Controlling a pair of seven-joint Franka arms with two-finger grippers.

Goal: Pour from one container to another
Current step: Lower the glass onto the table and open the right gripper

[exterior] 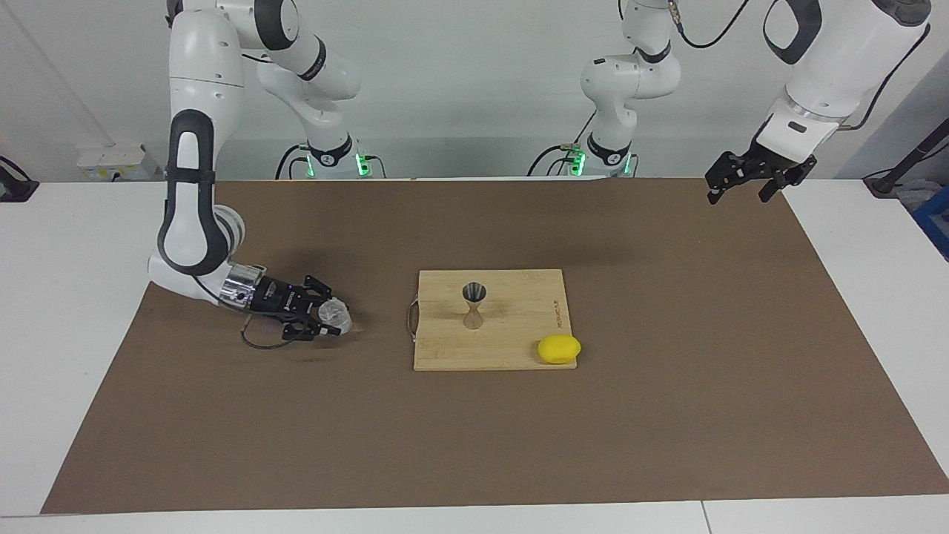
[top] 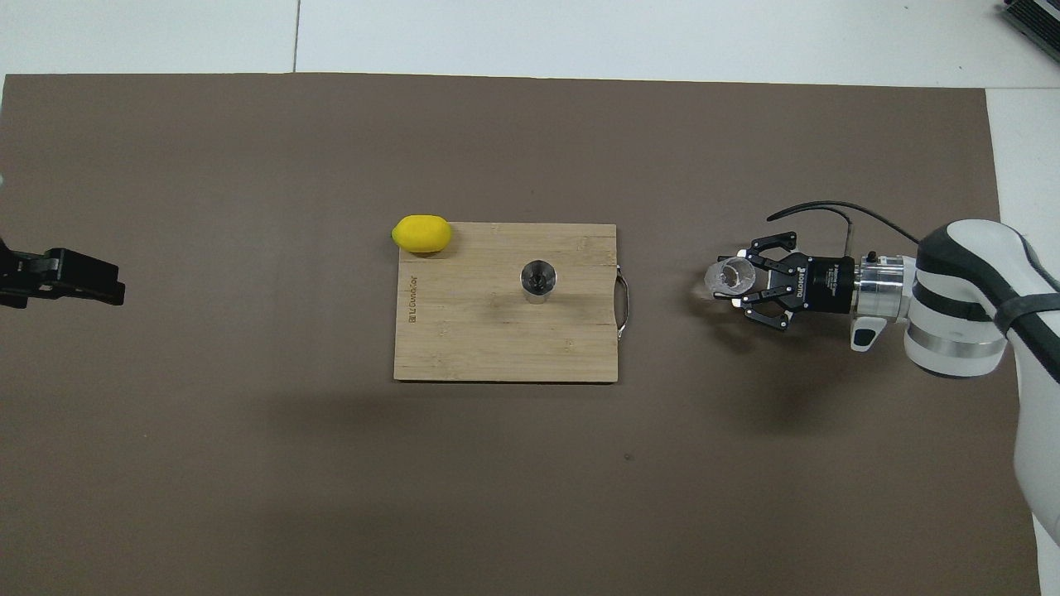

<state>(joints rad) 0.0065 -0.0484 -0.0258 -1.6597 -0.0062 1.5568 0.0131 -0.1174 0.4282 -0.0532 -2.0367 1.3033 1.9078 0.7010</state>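
Facing view: hourglass metal jigger (exterior: 474, 304)

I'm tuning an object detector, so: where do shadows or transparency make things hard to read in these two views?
Facing view: the clear glass tumbler in the right gripper blends into the brown mat; the jigger casts a soft shadow on the cutting board. Overhead view: broad faint arm shadows darken the mat; the lemon stands out sharply.
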